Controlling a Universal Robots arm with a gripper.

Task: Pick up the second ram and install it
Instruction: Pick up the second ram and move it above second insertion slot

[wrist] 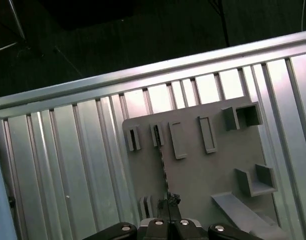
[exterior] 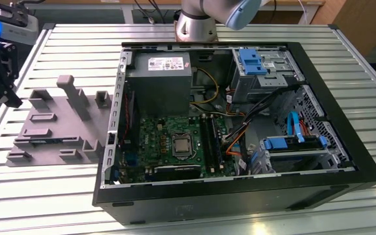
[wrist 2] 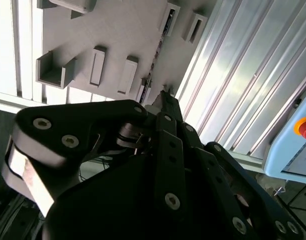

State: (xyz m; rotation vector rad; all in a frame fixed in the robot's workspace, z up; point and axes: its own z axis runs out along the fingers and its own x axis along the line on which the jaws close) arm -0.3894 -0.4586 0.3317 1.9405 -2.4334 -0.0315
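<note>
Exterior view of my rig: an open computer case (exterior: 240,196) sits mid-frame on a slatted metal worktop (exterior: 57,196), with a grey pegged tray (exterior: 64,127) to its left. The second ram (exterior: 39,140) stands on edge in the lower part of that tray, not yet lifted. It is a thin dark strip caught at each end by a small slot, and its long axis runs roughly left to right across the frame. The end effector (exterior: 10,101) hangs at the far left edge of the frame, higher than the strip and clear of it. In both wrist views the ram (wrist: 162,167) (wrist 2: 154,57) shows as a narrow line across the tray (wrist: 203,180), leading straight to the end effector (wrist: 170,200) (wrist 2: 164,95). I judge the tool to be over the stick and lined up with its length, with height the main gap between them. The tips look drawn together and hold nothing.
</note>
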